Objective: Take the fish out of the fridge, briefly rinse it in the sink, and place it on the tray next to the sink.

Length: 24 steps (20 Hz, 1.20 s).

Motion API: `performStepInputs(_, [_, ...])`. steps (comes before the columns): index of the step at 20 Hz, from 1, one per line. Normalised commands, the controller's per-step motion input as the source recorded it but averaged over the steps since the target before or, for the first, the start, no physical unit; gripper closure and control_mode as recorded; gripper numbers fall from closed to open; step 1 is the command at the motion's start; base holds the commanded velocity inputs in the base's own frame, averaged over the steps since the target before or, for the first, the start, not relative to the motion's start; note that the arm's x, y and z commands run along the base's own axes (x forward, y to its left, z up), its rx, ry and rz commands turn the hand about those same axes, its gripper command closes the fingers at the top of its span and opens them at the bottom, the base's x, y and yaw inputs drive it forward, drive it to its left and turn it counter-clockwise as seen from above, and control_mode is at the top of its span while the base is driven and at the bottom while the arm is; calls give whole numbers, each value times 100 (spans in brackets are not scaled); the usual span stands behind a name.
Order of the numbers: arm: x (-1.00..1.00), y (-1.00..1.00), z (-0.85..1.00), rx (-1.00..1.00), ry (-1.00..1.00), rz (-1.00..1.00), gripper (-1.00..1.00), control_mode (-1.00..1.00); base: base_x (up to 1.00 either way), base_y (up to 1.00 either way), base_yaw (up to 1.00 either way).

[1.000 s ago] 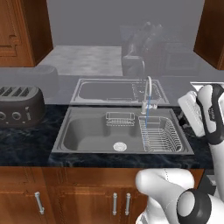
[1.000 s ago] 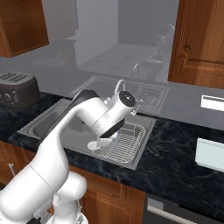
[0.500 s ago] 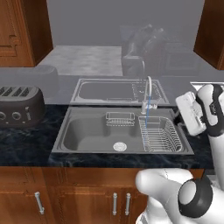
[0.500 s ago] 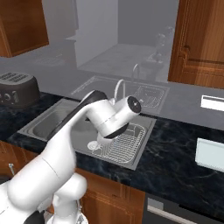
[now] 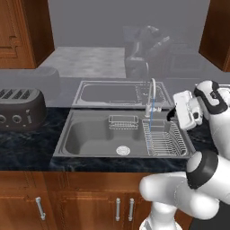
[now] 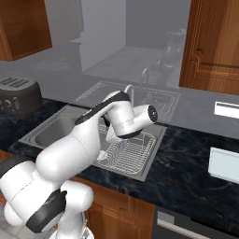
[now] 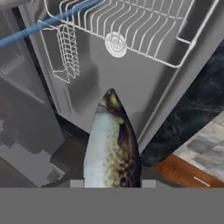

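Two of the three steps look handled or nearly so: the fish (image 7: pixel 111 144) is out of the fridge and is hanging over the sink (image 5: pixel 90 134), clamped in the end effector (image 5: pixel 173 116), so the rinse is underway or close to it. A thin blue stream is running down from the faucet (image 5: pixel 152 96) toward the wire dish rack (image 5: pixel 164 139). From the base cameras I honestly can't make out the fish itself, so whether water is actually hitting it is a guess. What's left is carrying it over to the tray (image 6: pixel 224 164), which is sitting on the dark table well off to the right of the basin. Up close the fish is looking speckled brown-black along the back with a pale silvery belly, its pointed end aiming toward the drain (image 7: pixel 116 43).
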Motion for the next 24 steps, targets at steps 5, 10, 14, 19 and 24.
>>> performStepInputs(5, [56,5,-29,12,0,4,100,-100,0,0,0])
performStepInputs(10, [43,0,-43,0,3,0,100,-100,0,0,0])
performStepInputs(14, [27,0,-45,0,1,0,100,-100,0,0,0])
performStepInputs(19, [22,0,-28,2,-1,0,100,-100,0,0,0])
performStepInputs(24, [32,0,-19,5,-9,0,100,-100,0,0,0])
